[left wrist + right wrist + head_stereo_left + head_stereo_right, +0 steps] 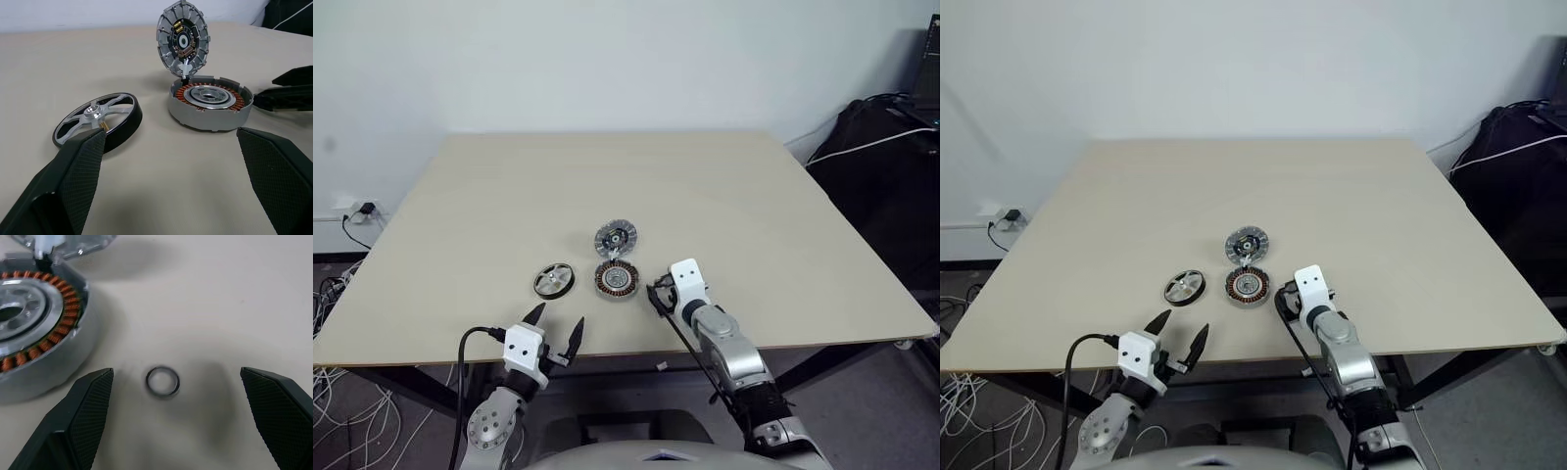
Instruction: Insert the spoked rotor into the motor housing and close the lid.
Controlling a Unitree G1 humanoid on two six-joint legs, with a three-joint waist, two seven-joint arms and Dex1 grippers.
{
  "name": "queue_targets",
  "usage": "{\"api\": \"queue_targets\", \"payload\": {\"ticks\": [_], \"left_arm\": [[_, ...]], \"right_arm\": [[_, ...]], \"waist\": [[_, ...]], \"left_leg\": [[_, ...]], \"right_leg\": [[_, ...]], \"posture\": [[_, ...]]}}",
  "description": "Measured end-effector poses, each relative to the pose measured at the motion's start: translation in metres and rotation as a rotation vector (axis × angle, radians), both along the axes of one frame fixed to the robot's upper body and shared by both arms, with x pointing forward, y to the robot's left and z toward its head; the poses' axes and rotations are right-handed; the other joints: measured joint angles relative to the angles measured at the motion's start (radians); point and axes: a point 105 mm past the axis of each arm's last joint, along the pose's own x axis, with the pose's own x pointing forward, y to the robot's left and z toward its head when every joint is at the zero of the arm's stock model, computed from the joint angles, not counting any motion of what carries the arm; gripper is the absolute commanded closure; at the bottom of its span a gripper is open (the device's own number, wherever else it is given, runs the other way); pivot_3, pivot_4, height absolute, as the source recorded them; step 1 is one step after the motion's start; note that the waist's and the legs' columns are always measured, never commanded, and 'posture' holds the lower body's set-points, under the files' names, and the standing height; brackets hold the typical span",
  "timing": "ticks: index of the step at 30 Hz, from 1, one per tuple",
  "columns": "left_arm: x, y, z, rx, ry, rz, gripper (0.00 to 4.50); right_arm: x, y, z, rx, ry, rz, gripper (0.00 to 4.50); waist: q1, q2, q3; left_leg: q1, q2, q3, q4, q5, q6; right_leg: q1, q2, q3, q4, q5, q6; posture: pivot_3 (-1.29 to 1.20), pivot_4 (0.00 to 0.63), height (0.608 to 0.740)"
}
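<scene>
Near the front-middle of the pale wooden table (783, 215), the round grey motor housing with its copper-wound ring and pale centre (617, 279) is seen lying flat. The flat round grey lid with ribbed edge and dark hub (617, 238) is attached at the housing's far edge and stands up, inner face towards the robot. The spoked rotor, a dark-rimmed wheel with silvery spokes and hub (553, 280), is placed tilted just left of the housing, apart from it, nothing inside the housing's centre.

A tiny loose dark metal ring (163, 381) is seen on the table just right of the housing, not touching it.

The right gripper (176, 411) is held low over the table just beside the housing's right side; its black fingers (88, 411) are spread wide with the loose ring between them, nothing grasped. The left gripper (554, 328) is positioned at the table's near edge, in front of the rotor; its fingers (73, 181) are also spread wide and empty, the rotor and housing ahead of them.
</scene>
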Motion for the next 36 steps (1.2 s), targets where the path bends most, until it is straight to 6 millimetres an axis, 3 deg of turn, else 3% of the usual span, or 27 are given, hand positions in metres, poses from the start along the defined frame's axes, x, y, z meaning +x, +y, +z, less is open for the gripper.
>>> {"api": "queue_targets", "payload": {"ticks": [13, 16, 26, 36], "left_arm": [[-0.002, 0.000, -0.003, -0.003, 0.009, 0.007, 0.00], [-0.002, 0.000, -0.003, -0.003, 0.011, 0.007, 0.00], [-0.002, -0.001, -0.002, -0.004, 0.010, 0.004, 0.00], [-0.001, -0.001, -0.001, -0.004, 0.006, 0.003, 0.00]], "right_arm": [[0.005, 0.006, -0.005, -0.003, 0.001, 0.009, 0.03], [0.005, 0.008, -0.005, 0.015, 0.009, 0.002, 0.65], [0.003, 0.015, -0.007, 0.069, 0.036, -0.009, 3.79], [0.003, 0.013, -0.003, 0.074, 0.030, -0.017, 3.79]], "waist": [[-0.002, 0.001, 0.000], [-0.002, 0.001, 0.000], [0.000, 0.003, 0.001], [0.000, 0.003, 0.001]], "left_leg": [[0.000, 0.001, 0.001, 0.000, 0.000, 0.000], [0.000, 0.001, 0.001, 0.000, 0.000, 0.000], [0.000, 0.001, 0.000, 0.000, 0.000, 0.000], [0.000, 0.001, 0.000, 0.000, 0.000, 0.000]], "right_leg": [[0.000, 0.000, 0.000, 0.000, 0.000, 0.000], [0.000, 0.000, 0.000, 0.001, 0.000, 0.000], [-0.001, 0.000, 0.001, 0.001, 0.000, 0.000], [0.000, 0.000, 0.001, 0.001, 0.000, 0.000]], "posture": [[0.00, 0.000, 0.740], [0.00, 0.000, 0.740], [0.00, 0.000, 0.740], [0.00, 0.000, 0.740]]}}
